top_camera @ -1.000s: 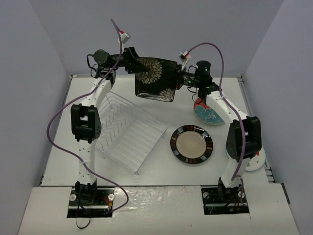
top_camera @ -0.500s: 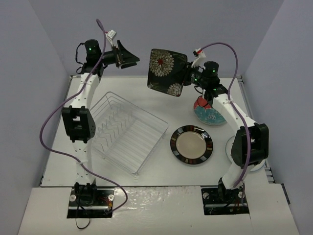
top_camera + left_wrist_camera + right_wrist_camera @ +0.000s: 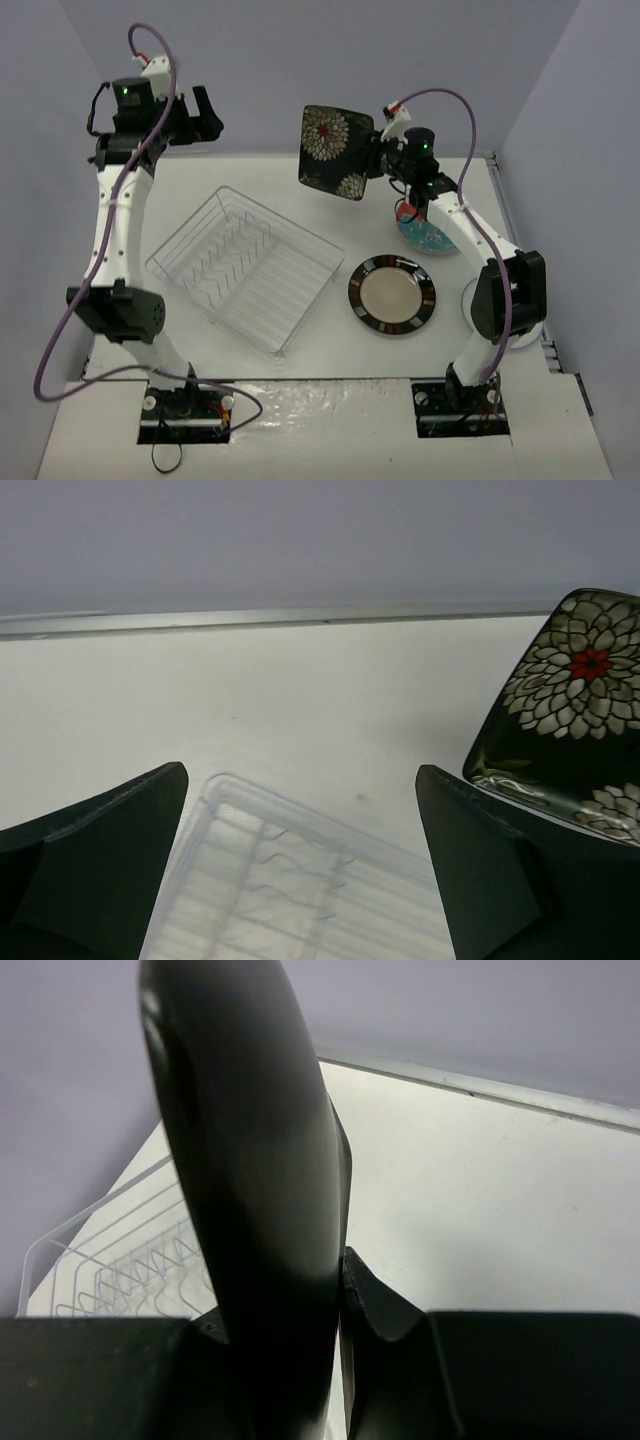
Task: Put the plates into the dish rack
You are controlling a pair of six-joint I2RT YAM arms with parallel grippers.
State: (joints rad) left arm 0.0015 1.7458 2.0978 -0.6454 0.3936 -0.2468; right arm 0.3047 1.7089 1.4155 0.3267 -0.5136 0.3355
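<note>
The right arm point(image 3: 460, 225) reaches to the far side of the white desk point(image 3: 330, 335). Its jaws are clamped on the square black plate with pale flower patterns point(image 3: 338, 152). They hold it by the edge on the arm's side. The plate hangs in the air, standing nearly on edge, above the far part of the desk and beyond the far right corner of the silver-white wire dish rack point(image 3: 245, 268). In the right wrist view the plate point(image 3: 250, 1160) appears edge-on as a dark curved blade rising between the two jaws, one pressed to each face, and the rack point(image 3: 120, 1260) lies low to its left.

The left arm point(image 3: 115, 230) is raised high at the far left, and its jaws are spread wide and hold nothing. In the left wrist view the far corner of the rack point(image 3: 290, 880) sits low between them, and the floral plate point(image 3: 560, 720) shows above the right-hand jaw, apart from it.

The rack sits at an angle on the desk, with rows of tines inside and no plate in it. A round beige plate with a black striped rim point(image 3: 392, 294) lies flat just right of the rack. Beyond it, a round red-and-teal plate point(image 3: 425, 232) is partly hidden by the right arm. A white round plate point(image 3: 531, 337) shows only partly under that arm's elbow.
</note>
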